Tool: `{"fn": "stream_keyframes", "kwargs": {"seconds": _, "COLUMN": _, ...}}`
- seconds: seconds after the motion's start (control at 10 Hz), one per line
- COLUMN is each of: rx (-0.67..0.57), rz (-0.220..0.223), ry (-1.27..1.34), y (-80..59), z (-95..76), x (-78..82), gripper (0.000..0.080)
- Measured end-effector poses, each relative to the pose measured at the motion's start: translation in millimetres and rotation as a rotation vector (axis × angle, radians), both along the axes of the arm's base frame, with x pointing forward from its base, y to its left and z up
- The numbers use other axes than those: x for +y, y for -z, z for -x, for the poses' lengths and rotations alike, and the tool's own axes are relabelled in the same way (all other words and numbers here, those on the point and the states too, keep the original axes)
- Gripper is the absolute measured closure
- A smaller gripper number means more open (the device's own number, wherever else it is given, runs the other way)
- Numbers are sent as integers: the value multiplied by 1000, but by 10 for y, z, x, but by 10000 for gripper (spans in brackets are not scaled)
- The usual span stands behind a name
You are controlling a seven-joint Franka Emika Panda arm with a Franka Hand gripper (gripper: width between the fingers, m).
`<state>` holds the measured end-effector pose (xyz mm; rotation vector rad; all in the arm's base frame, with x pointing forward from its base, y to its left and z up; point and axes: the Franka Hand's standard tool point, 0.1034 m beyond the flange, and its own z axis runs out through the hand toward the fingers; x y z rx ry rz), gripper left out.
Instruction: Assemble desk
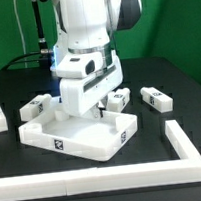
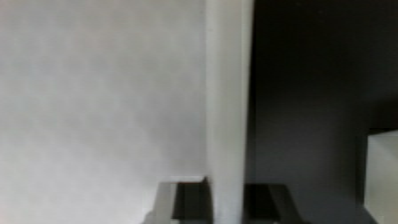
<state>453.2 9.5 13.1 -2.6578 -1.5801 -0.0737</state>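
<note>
White L-shaped border bar [image 1: 96,175] runs along the bottom and up the lower right of the exterior view, on a black table [image 1: 14,158]. Behind it, centre frame, lies the desk top [image 1: 93,139], a white rimmed tray with tags on its front wall. The gripper [image 1: 98,111] reaches down at the tray's far side. The wrist view shows its dark fingers [image 2: 178,205] clamped on a thin white rim. Tagged legs [image 1: 157,99] lie further back, at mid left and mid right.
</note>
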Motion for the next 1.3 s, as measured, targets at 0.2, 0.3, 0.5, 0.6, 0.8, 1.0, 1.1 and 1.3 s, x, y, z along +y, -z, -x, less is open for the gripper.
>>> {"fn": "stream_keyframes", "kwargs": {"seconds": 0.2, "rx": -35, "rz": 1, "ry": -166, "y": -28, "z": -44, "x": 217, "gripper": 741}}
{"fn": "stream_keyframes", "kwargs": {"seconds": 0.3, "rx": -61, "rz": -5, "ry": -212, "y": -42, "z": -36, "x": 406, "gripper": 741}}
{"fn": "stream_keyframes", "kwargs": {"seconds": 0.5, "rx": -56, "rz": -7, "ry": -220, "y": -24, "z": 7, "x": 444, "gripper": 741}}
{"fn": "stream_keyframes", "kwargs": {"seconds": 0.6, "rx": -56, "rz": -7, "ry": -216, "y": -22, "z": 8, "x": 435, "gripper": 741}}
{"fn": "stream_keyframes", "kwargs": {"seconds": 0.8, "rx": -57, "rz": -7, "ry": -227, "y": -24, "z": 1, "x": 448, "gripper": 741}}
{"fn": "stream_keyframes", "kwargs": {"seconds": 1.0, "rx": -47, "rz": -3, "ry": -261, "y": -35, "z": -147, "x": 472, "gripper": 741}}
{"fn": "stream_keyframes", "kwargs": {"seconds": 1.1, "rx": -45, "rz": 0, "ry": -295, "y": -20, "z": -196, "x": 425, "gripper": 741}}
{"fn": "stream_keyframes", "kwargs": {"seconds": 1.3, "rx": -41, "rz": -2, "ry": -305, "y": 4, "z": -178, "x": 414, "gripper": 741}}
